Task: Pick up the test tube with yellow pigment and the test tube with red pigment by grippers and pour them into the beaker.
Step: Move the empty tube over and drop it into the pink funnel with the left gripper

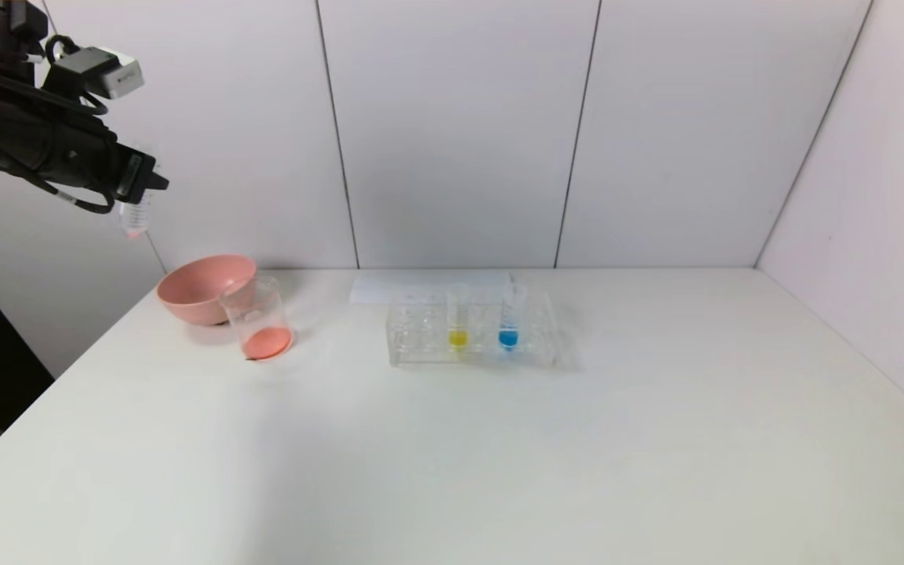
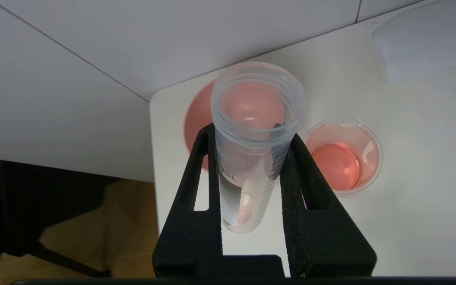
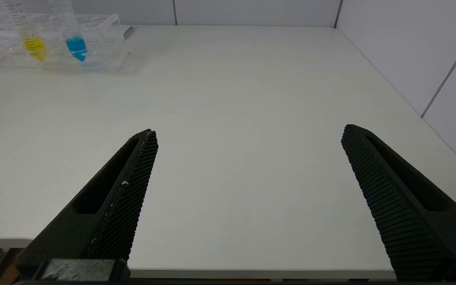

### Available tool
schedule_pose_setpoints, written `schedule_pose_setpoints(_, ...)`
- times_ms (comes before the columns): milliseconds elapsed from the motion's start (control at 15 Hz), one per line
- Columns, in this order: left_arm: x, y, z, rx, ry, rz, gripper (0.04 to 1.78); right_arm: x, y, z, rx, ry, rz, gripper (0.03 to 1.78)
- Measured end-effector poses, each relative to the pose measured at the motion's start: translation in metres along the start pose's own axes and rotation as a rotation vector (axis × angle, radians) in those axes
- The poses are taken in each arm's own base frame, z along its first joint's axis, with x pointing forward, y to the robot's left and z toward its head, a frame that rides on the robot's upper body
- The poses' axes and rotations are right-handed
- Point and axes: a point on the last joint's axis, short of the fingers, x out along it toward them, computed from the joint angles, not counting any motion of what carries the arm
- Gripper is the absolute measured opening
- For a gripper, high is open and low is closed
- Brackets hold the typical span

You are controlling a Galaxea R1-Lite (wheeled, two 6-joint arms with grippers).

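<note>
Currently the left gripper (image 2: 251, 158) is clamping the nearly drained test tube with red pigment (image 2: 251, 158) high above the pink bowl (image 1: 199, 286), beside the beaker (image 1: 260, 318); residual drops risk missing. The right gripper (image 3: 247, 166) is idling wide apart.

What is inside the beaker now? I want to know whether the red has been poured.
A shallow layer of red-orange liquid covers the beaker's bottom; nothing else shows inside. Nothing hides its contents.
</note>
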Motion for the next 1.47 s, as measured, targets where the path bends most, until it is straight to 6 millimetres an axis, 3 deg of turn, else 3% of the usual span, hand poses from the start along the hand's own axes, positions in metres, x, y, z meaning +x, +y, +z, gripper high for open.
schedule_pose_setpoints(400, 0.032, -0.003, -0.034, -0.242, -0.12, 0.013, 0.44, 0.0, 0.0, 0.0, 0.0, 0.0, 0.0, 1.7)
schedule_pose_setpoints(933, 0.073, -0.008, -0.058, -0.341, -0.096, 0.002, 0.44, 0.0, 0.0, 0.0, 0.0, 0.0, 0.0, 1.7)
schedule_pose_setpoints(1467, 0.132, 0.0, -0.074, -0.37, -0.09, 0.017, 0.44, 0.0, 0.0, 0.0, 0.0, 0.0, 0.0, 1.7)
